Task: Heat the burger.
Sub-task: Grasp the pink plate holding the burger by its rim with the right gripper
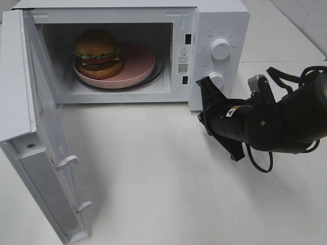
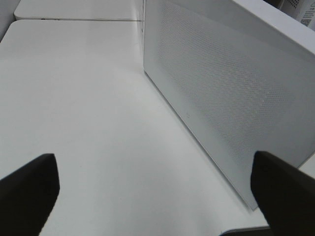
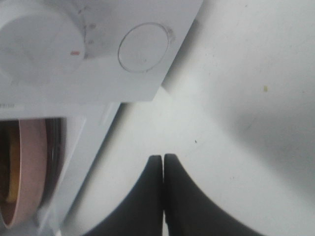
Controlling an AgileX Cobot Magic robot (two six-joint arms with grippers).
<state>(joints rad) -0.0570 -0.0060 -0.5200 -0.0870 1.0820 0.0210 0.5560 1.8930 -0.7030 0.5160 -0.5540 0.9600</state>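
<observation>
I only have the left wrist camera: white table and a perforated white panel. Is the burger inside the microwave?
Observer: Yes. The burger sits on a pink plate inside the microwave.
Operator: And the door?
Observer: The door stands wide open, on the left arm's side.
Operator: Where is the right gripper?
Observer: The right gripper is shut and empty, low by the lower dial on the control panel.
</observation>
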